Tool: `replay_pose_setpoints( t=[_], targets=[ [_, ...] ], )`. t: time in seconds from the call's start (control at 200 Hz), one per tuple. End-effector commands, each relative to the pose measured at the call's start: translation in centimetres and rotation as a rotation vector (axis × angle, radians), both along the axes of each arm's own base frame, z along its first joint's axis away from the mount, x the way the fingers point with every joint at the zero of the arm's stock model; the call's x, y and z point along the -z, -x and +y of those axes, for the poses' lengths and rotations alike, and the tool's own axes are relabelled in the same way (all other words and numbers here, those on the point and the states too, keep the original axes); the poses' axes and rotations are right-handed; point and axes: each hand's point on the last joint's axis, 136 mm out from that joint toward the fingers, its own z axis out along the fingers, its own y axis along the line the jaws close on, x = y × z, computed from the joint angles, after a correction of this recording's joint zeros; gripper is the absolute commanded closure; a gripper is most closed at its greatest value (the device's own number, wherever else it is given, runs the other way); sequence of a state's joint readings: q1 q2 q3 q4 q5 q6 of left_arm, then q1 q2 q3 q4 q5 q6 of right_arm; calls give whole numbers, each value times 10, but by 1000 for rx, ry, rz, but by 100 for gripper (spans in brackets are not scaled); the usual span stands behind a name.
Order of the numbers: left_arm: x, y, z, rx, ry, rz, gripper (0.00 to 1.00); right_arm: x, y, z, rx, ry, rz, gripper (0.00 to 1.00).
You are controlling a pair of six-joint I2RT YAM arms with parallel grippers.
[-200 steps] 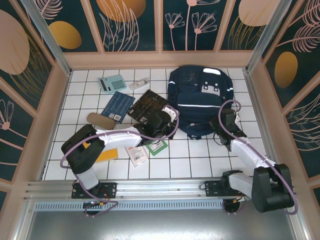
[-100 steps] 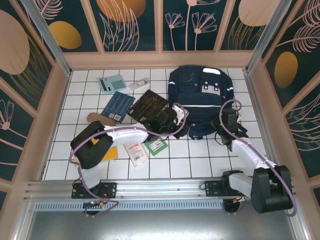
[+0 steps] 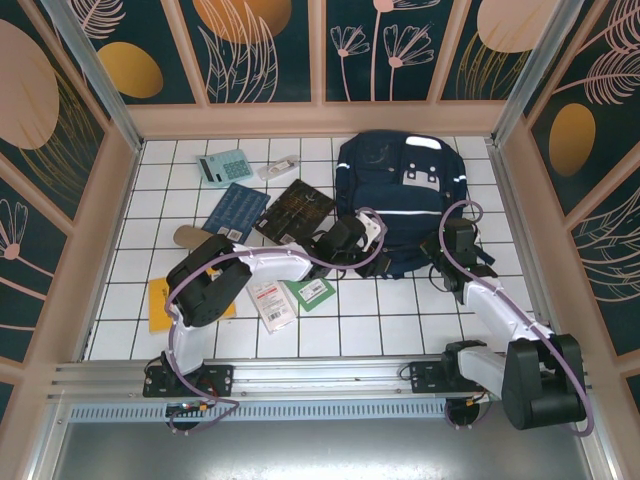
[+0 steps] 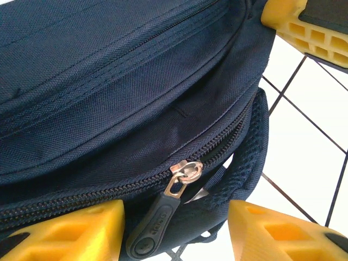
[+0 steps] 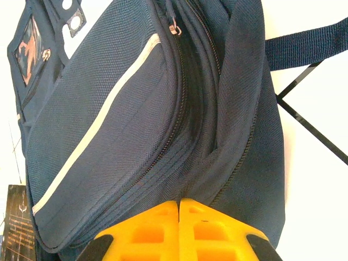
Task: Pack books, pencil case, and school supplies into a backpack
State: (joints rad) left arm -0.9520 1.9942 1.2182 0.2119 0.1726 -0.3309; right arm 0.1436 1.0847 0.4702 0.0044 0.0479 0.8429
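Presently the step in hand is judged to be opening the backpack (image 3: 400,195); nothing is packed yet. At the near edge of the bag the left gripper (image 4: 175,217) stands wide open and holds nothing. Its yellow fingers (image 4: 70,231) sit either side of the dark zip pull (image 4: 155,225) hanging from the slider (image 4: 186,171). The right gripper (image 5: 178,207) is closed tight against the bag's lower right corner; whether fabric is pinched between its fingers cannot be told. Recommendation: close the left fingers squarely on the pull tab, not the slider, then draw along the line of the teeth while the right arm braces the bag, since soft fabric is likely to bunch and jam. Surface: white tiled table (image 3: 380,320) with dark grid lines. Nearest lie the orange-yellow book (image 3: 160,305), white-and-red pack (image 3: 272,303) and green book (image 3: 316,293). Beyond them are the pencil case (image 3: 195,238), dark blue book (image 3: 235,212) and black book (image 3: 297,205). Farthest are the calculator (image 3: 223,167) and clear packet (image 3: 277,167). All lie outside the bag. Room: panelled walls (image 3: 260,50), dark teal with floral motifs, enclose three sides.
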Motion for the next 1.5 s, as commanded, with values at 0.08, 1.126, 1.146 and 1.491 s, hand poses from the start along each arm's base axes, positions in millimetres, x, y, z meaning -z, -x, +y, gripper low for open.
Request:
replay_pose_setpoints(
  t=[0.08,1.126,1.146,1.491],
  targets=[
    [1,-5,-7,19,-5,-8,65,-13,-5,6,-31,-14,-64,100],
    [11,-97,131,-402,-260,-77,100,-22,-8,-58,108,84,-77,100],
    [11,-103,134,-423,-265,-78,100,-22,-8,-59,109,85,-77,100],
    [7,-141,122,-470,-236,-74,100,-39,-13,-60,66,98,-107,100]
  ],
)
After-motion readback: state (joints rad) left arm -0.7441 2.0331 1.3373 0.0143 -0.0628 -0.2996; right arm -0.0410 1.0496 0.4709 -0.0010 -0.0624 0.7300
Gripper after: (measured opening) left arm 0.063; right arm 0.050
